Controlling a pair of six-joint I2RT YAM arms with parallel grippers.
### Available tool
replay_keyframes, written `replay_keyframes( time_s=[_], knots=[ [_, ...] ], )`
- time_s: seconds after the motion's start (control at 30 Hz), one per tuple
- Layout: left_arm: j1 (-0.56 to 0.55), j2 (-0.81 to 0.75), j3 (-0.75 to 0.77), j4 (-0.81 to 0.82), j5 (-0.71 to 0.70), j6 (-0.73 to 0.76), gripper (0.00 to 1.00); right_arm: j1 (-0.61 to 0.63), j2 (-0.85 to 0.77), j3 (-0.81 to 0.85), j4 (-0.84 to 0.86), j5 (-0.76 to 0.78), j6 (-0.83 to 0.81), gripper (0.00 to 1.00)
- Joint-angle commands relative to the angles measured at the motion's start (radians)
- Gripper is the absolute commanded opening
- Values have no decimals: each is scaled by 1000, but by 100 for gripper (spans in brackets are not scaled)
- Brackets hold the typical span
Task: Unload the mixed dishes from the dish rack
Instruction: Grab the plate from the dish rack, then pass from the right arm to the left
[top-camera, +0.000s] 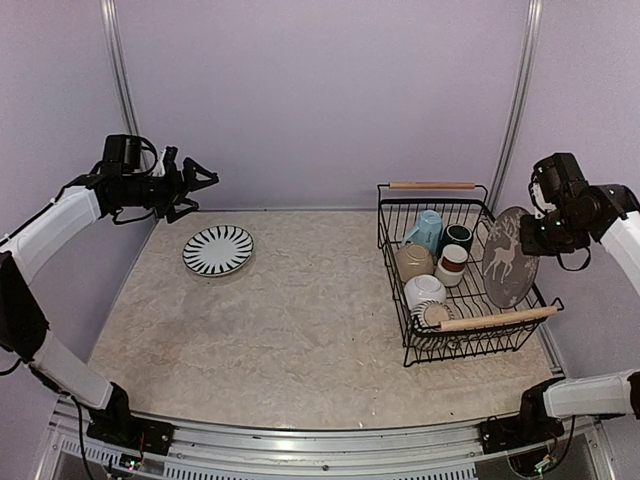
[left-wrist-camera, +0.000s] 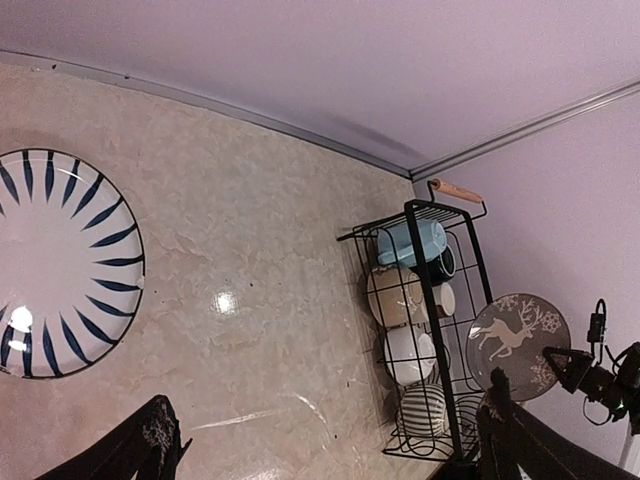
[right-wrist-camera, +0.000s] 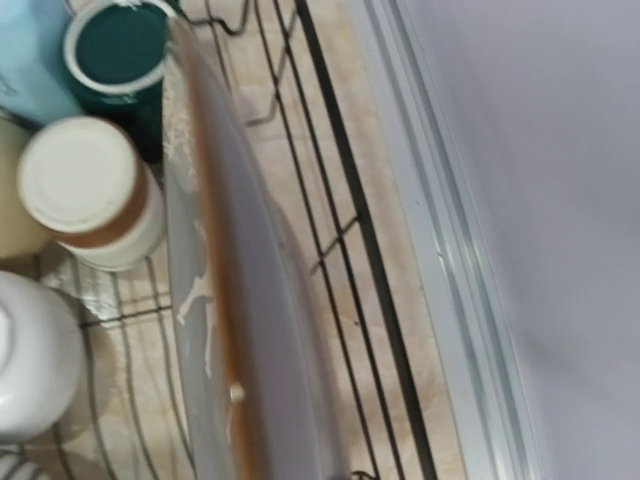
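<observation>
The dark round deer-pattern ceramic plate (right-wrist-camera: 265, 330) stands on its edge. At left, the left gripper (top-camera: 203, 190) hangs with fingers spread near the round black-and-white striped plate (top-camera: 218, 249). At right, by the rectangular black wire dish rack (top-camera: 470, 345), the right gripper (top-camera: 530, 238) clamps the deer plate's rim
</observation>
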Motion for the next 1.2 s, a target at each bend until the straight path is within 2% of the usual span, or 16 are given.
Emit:
replay_keyframes(
  time_s=[0.0, 0.37, 0.63, 0.9, 1.17],
  knots=[
    [-12, 11, 12, -4, 17, 24, 99, -4, -51, 78, 49, -30, 22, 0],
    [-24, 11, 6, 5, 28, 29, 99, -4, -156, 101, 141, -98, 92, 0],
    [-51, 22, 10, 7, 61, 36, 99, -4, -235, 22, 336, -224, 174, 0],
    [-91, 72, 27, 24, 172, 19, 99, -5, -243, -147, 673, -524, 326, 0],
    [-200, 91, 6, 102, 309, 12, 99, 7, -145, -293, 1008, -757, 467, 0]
  ],
)
